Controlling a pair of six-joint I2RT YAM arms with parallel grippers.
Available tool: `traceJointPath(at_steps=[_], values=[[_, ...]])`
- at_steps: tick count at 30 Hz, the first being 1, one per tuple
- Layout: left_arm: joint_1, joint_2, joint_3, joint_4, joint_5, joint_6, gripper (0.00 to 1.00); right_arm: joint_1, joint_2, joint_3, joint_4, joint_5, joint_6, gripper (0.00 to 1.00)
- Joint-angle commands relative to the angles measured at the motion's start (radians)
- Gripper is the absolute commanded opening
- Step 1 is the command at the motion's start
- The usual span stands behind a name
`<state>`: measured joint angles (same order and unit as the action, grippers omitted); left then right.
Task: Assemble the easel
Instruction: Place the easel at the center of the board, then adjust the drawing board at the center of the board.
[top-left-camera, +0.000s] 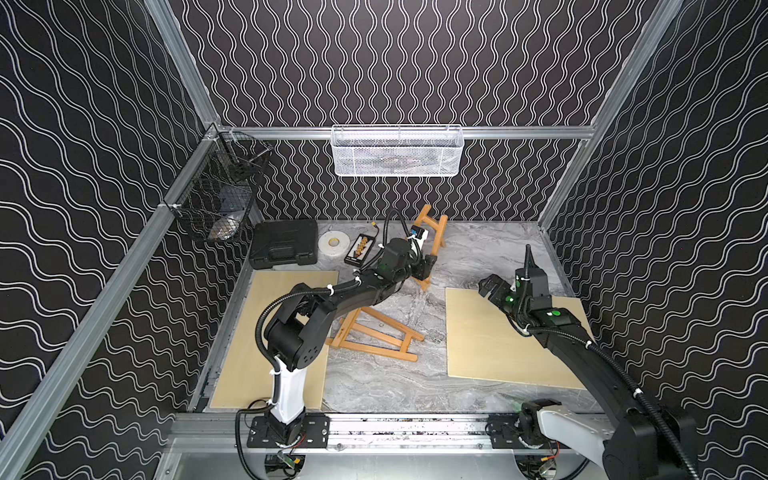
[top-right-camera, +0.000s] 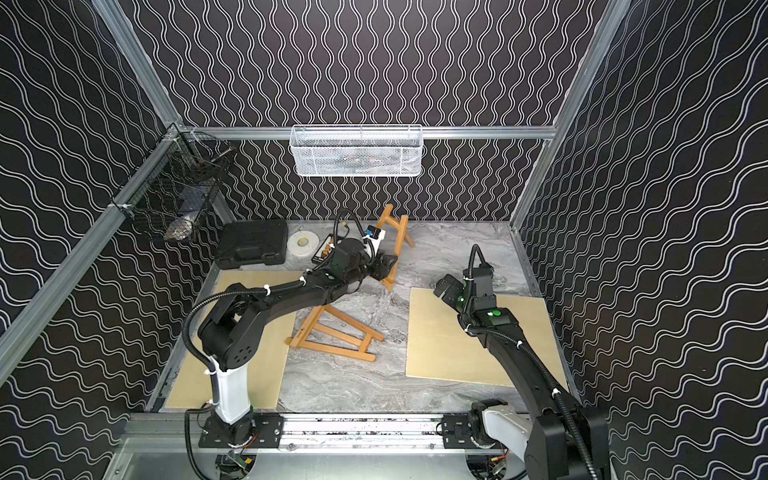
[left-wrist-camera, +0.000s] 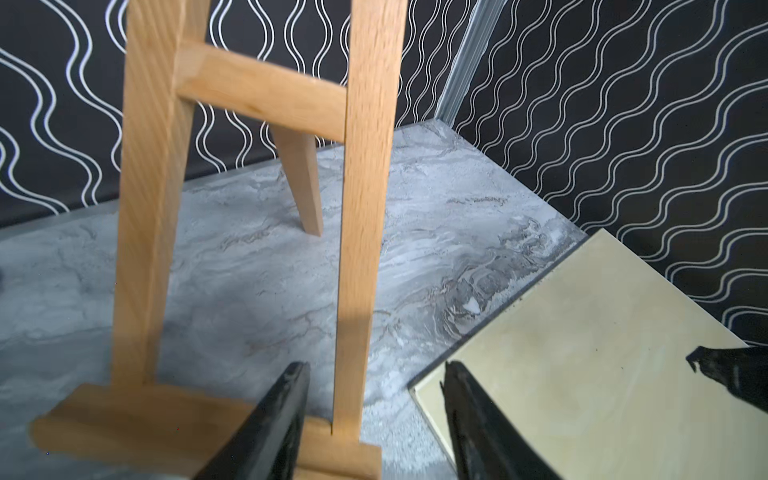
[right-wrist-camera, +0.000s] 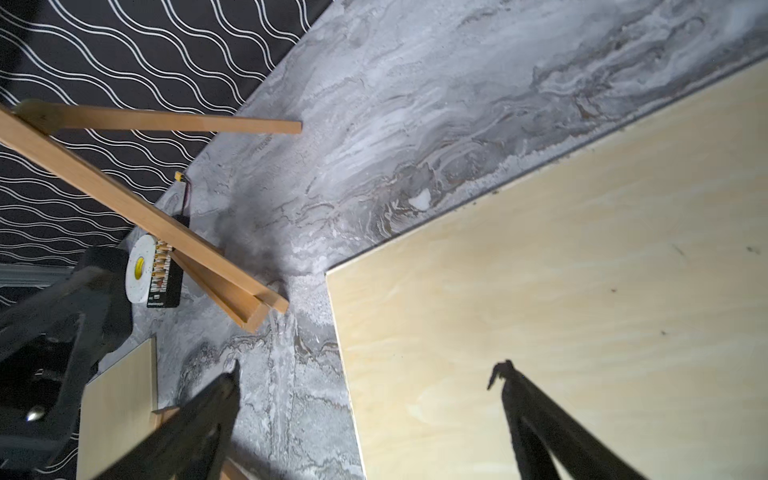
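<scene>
Two wooden easels on the grey marble tabletop (top-left-camera: 415, 386), with a plywood board on either side. Nearest the arm bases, the flat easel (top-left-camera: 374, 343): lies between the left plywood board (top-left-camera: 249, 332) and the right plywood board (top-left-camera: 498, 345), just beside the left one's edge, far end hidden under the left arm. Farther in, above the right board's far corner, the right gripper (top-left-camera: 490, 286): hangs with jaws spread wide and nothing between them, one finger (right-wrist-camera: 528, 424) over wood, the other over marble, well apart from both easels. Beyond, near the back wall, the standing easel (top-left-camera: 434, 232): stands upright, leans back a little on its rear leg (left-wrist-camera: 301, 187). Low at its front, the left gripper (left-wrist-camera: 376, 365): jaws parted, hangs clear of the easel, pinches nothing. Left of that easel, in a row along the back wall: black connector board (top-left-camera: 360, 249), roll of white tape (top-left-camera: 333, 242), black hard case (top-left-camera: 284, 247). Farthest, hung on the frame rails: white mesh basket (top-left-camera: 397, 151) at the back, black wire basket (top-left-camera: 220, 195) at the left
</scene>
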<state>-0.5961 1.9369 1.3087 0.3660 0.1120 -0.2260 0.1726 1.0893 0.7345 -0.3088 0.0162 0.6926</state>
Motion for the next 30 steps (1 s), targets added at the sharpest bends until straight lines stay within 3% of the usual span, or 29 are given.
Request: traceJointPath(at_steps=[1, 15, 23, 30], values=[[-0.027, -0.048, -0.021, -0.030, 0.037, -0.047, 0.59, -0.001, -0.038, 0.010, -0.156, -0.009, 0.051, 1.00], [-0.180, -0.084, 0.027, -0.292, 0.087, -0.102, 0.64, -0.011, -0.221, -0.029, -0.500, 0.008, 0.180, 1.00], [-0.248, 0.025, 0.150, -0.413, 0.057, -0.078, 0.68, -0.029, -0.271, -0.109, -0.526, -0.027, 0.268, 1.00], [-0.261, 0.167, 0.284, -0.482, 0.017, -0.083, 0.71, -0.144, -0.237, -0.196, -0.479, -0.162, 0.277, 1.00]])
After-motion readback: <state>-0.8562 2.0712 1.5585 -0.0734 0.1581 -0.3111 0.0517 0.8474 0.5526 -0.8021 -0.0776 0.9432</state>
